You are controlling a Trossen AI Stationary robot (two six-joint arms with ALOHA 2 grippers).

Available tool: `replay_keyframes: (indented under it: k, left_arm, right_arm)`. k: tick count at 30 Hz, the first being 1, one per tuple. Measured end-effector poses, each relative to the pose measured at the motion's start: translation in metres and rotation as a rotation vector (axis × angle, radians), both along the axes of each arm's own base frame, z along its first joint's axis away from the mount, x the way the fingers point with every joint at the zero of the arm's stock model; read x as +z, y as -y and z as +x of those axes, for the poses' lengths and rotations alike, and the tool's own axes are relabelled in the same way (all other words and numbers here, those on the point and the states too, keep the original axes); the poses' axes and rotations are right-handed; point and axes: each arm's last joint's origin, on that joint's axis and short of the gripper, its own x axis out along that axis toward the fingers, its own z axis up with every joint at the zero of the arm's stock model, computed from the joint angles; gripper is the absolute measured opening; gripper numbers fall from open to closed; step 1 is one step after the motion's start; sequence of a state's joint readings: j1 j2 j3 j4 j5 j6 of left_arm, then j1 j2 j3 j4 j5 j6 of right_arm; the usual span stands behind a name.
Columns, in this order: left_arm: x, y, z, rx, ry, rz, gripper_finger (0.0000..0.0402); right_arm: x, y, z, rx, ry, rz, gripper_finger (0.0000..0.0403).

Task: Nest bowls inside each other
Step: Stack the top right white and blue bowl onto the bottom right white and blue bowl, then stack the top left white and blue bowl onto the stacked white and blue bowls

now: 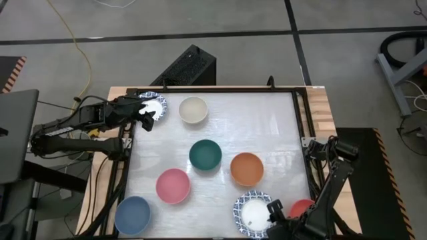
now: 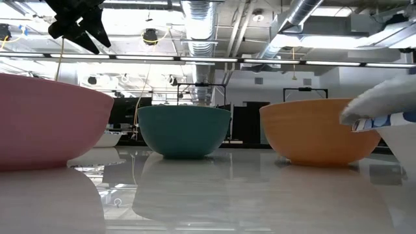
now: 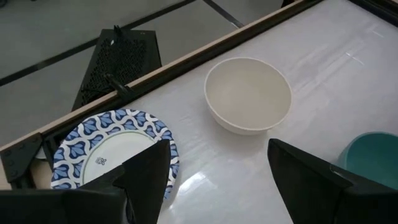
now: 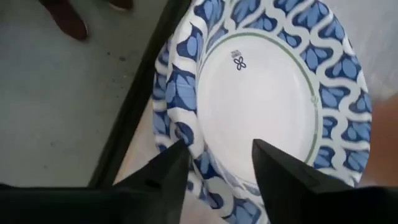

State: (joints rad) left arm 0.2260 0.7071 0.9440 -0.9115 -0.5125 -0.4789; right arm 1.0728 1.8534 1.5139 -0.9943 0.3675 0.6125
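A white plate with a blue-patterned rim (image 1: pixel 252 213) sits near the table's front right. My right gripper (image 4: pixel 217 168) is open over its right side. One finger stands outside the rim (image 4: pixel 186 134) and one over the inside. A second patterned rim seems to lie just under it. A red bowl (image 1: pixel 301 208) shows behind that arm. At the far left, my left gripper (image 3: pixel 217 186) hangs open above another patterned plate (image 3: pixel 102 149). The cream (image 1: pixel 193 110), green (image 1: pixel 205 155), orange (image 1: pixel 247 169), pink (image 1: pixel 173 185) and blue (image 1: pixel 132 215) bowls stand apart on their bases.
A dark frame (image 1: pixel 300 113) borders the white table top. A black box (image 1: pixel 190 65) sits on the floor beyond the far edge. Bare table lies between the cream bowl and the right rail. In the low view the pink (image 2: pixel 45 123), green (image 2: pixel 184 130) and orange (image 2: pixel 318 130) bowls stand in a row.
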Motion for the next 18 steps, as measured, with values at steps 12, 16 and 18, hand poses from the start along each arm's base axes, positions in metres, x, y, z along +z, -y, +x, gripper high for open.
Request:
replay_keyframes:
  k: [12, 16, 18]
  left_arm:
    - [-0.0003, 0.0010, 0.0007, -0.039, 0.004, -0.025, 0.0258]
    - [-0.0006, 0.0022, 0.0015, -0.085, 0.007, -0.052, 0.0258]
    - [-0.0009, 0.0028, 0.0019, -0.104, 0.010, -0.067, 0.0258]
  right_arm:
    - [0.0008, -0.0046, 0.0038, -0.050, -0.038, 0.118, 0.0240]
    - [0.0033, -0.0042, 0.0035, -0.071, -0.037, 0.139, 0.0240]
    - [0.0066, -0.0029, 0.0030, -0.074, -0.032, 0.148, 0.0240]
